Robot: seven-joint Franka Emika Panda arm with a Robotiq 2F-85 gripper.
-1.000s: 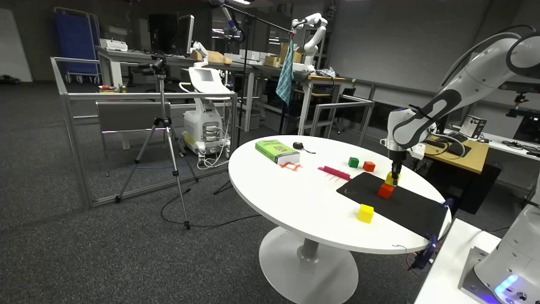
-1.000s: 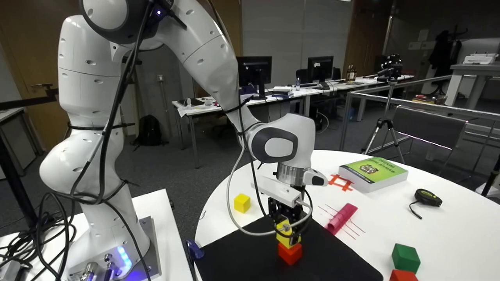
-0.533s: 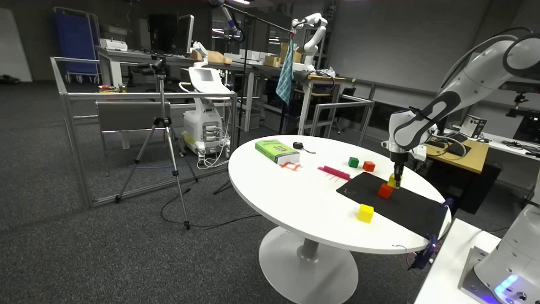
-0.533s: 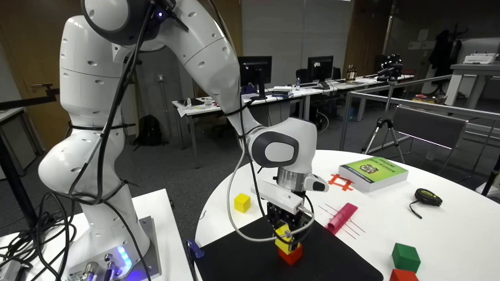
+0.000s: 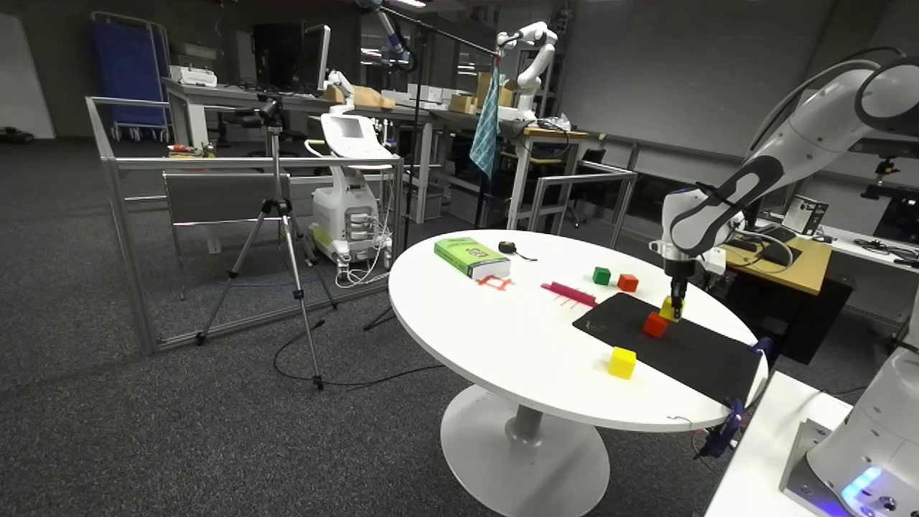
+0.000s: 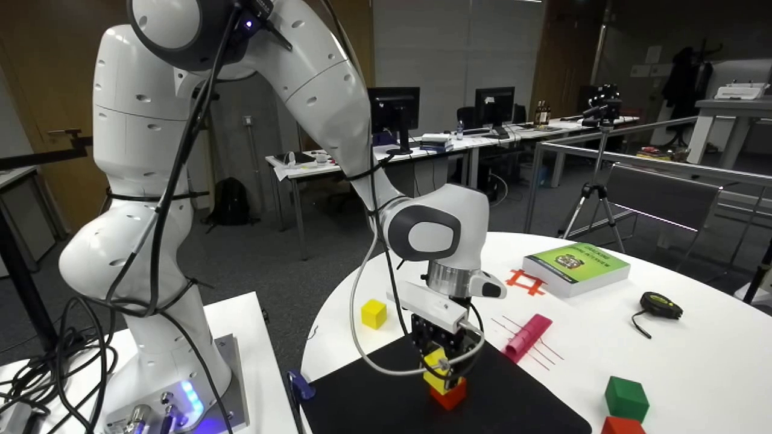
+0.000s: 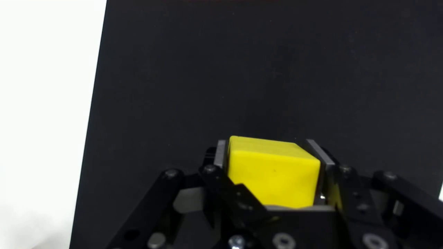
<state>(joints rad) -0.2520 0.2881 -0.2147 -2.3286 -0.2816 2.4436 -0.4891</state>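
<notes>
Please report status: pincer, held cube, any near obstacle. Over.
Black two-fingered pincer: shut on yellow cube. Red cube on black mat: near, possibly in the way. Cubes' contact unclear.

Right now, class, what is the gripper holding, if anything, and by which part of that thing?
A yellow cube, pinched in the gripper by two opposite side faces, as the wrist view shows.

The table bears a book, a red frame, a tape measure, a pink piece, a green cube near a red cube, a yellow cube and a mat.
</notes>
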